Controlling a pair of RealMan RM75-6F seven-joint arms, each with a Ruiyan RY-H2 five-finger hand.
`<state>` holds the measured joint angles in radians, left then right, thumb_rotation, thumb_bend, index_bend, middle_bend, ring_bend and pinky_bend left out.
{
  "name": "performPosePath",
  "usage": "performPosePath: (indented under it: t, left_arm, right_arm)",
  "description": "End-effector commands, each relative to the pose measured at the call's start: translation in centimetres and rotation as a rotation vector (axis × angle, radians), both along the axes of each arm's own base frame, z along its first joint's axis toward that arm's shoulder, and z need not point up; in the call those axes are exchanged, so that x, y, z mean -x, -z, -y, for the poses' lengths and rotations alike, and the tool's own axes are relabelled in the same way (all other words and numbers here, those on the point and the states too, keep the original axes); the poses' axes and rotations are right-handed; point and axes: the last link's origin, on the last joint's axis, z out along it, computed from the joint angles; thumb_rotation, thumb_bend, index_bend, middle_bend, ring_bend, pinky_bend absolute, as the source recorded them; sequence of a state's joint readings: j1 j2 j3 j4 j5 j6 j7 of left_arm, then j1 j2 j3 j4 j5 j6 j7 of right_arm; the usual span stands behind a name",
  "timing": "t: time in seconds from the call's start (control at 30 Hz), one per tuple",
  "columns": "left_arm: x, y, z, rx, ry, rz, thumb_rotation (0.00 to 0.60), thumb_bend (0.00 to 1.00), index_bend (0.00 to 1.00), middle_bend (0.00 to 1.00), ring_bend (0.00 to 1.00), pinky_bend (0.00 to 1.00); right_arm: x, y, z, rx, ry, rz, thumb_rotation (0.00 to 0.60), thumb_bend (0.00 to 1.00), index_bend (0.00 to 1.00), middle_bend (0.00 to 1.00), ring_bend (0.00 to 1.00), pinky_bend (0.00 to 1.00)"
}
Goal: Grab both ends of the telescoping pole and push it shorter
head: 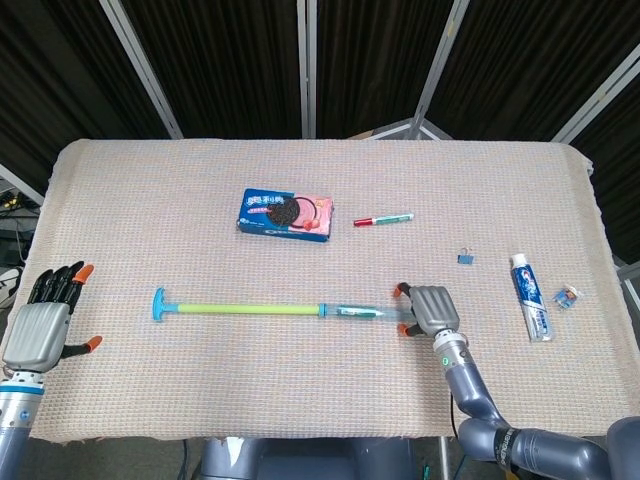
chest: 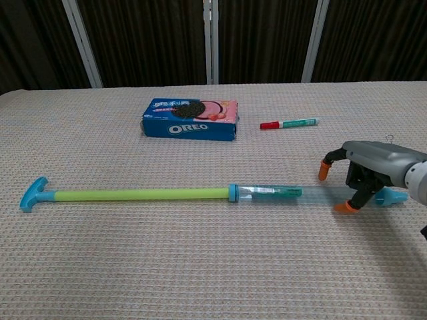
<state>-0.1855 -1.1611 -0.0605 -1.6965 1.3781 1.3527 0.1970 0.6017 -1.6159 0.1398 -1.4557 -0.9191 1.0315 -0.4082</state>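
Head view: telescoping pole (head: 290, 311) lies left-right, right hand (head: 429, 309) open around its clear end, left hand (head: 40, 329) spread empty.

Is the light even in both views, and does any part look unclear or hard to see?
Head view: light is soft and even, shadows are faint, the backdrop is dark. Chest view: the telescoping pole's clear section is pale against the cloth and hard to trace where the right robot hand covers it. The Oreo box print reads sharply there.
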Motion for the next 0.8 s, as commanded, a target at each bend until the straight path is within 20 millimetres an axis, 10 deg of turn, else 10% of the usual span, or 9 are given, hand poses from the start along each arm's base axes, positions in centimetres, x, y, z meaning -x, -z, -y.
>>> performPosePath:
  t: [0.03, 0.8]
  left_arm:
    - [0.01, 0.01, 0.02, 0.002, -0.001, -0.001, 0.6, 0.0, 0.0, 0.0, 0.0, 0.0]
    - [0.09, 0.23, 0.01, 0.018, -0.008, -0.008, 0.6, 0.0, 0.0, 0.0, 0.0, 0.0]
  right_arm:
    - [0.23, -0.01, -0.06, 0.011, 0.001, -0.003, 0.6, 0.15, 0.39, 1.0, 1.0, 1.0]
    - [0.87, 0.15, -0.64, 0.029, 0.017, -0.002, 0.6, 0.25, 0.5, 1.0, 1.0, 1.0]
